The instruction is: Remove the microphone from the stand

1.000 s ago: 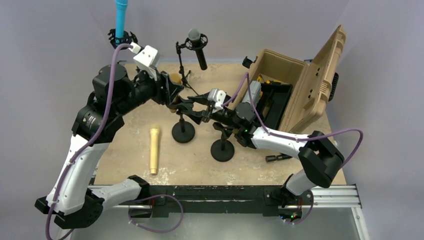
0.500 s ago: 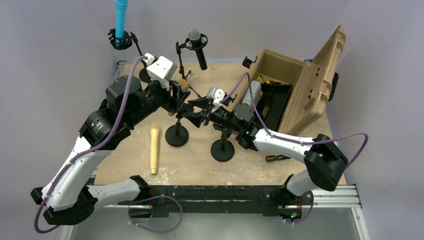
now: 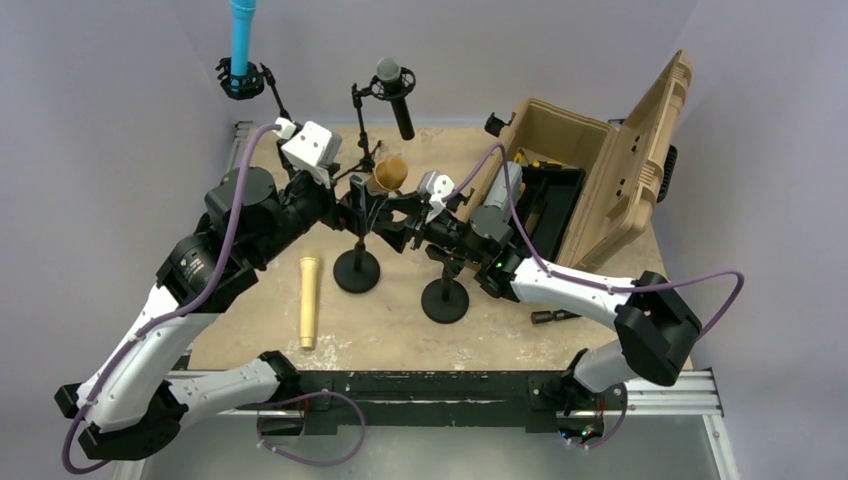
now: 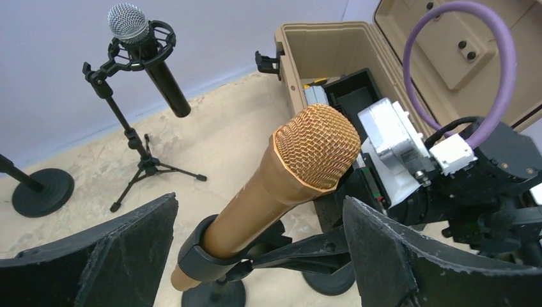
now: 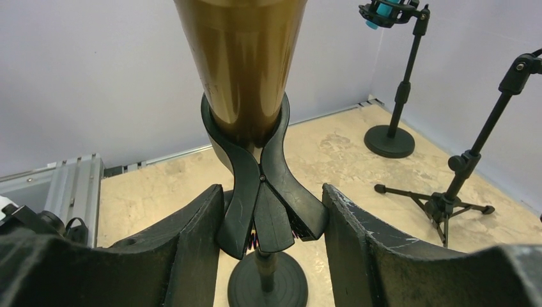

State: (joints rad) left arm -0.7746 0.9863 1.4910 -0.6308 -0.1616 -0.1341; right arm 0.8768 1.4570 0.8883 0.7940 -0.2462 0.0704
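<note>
The left arm is being held bent up and over from the near left, its forearm being reached toward the middle of the tabletop (image 3: 400, 335). The left hand (image 3: 362, 208) is being kept wide, its fingers (image 4: 108, 256) being shown on either side of the microphone (image 4: 300, 160) with clear gaps to it. The right arm is being stretched low across from the near right. The right hand (image 5: 271, 211) is being kept narrow and pressed from both sides on the wings of the clip (image 5: 255, 166). The microphone is being carried tilted in that clip on top of the stand (image 3: 357, 270), whose round base is being rested on the tabletop between the two arms. Compared with a second ago, the left hand is being seen opened out from a tighter setting round the microphone, and its wrist is being seen nearer the middle. The microphone's head is being shown further right and clear of the arm, and the stand's base is being seen a little to the left. The right hand is being found on the clip as before. A second microphone (image 3: 308, 300) is being left lying flat where it was, left of the stand.
</note>
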